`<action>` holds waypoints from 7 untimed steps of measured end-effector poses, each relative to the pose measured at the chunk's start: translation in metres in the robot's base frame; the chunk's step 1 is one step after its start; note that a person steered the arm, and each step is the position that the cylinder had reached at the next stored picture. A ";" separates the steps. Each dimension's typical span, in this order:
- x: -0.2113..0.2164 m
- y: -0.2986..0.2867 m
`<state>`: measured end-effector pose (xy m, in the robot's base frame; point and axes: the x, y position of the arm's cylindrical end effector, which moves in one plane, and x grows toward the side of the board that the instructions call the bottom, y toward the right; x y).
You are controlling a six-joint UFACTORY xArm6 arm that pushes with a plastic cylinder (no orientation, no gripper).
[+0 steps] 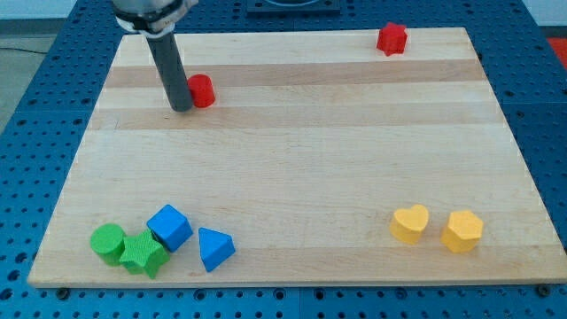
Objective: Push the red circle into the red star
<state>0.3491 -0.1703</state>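
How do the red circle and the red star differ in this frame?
Shape: the red circle is a smooth round block, while the red star has a pointed outline.
Place: the circle sits toward the view's upper left; the star sits at the board's top edge, toward the view's right.
Contact: my tip is right against the circle's left side; the star stands alone, far from it.
Both are red and look similar in size.

Straight dark grey rod under a rounded metallic collar.
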 end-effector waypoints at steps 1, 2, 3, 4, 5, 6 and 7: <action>-0.027 0.072; -0.059 0.097; -0.077 0.075; -0.097 0.127; -0.117 0.219; -0.118 0.279; -0.096 0.253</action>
<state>0.2536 0.0831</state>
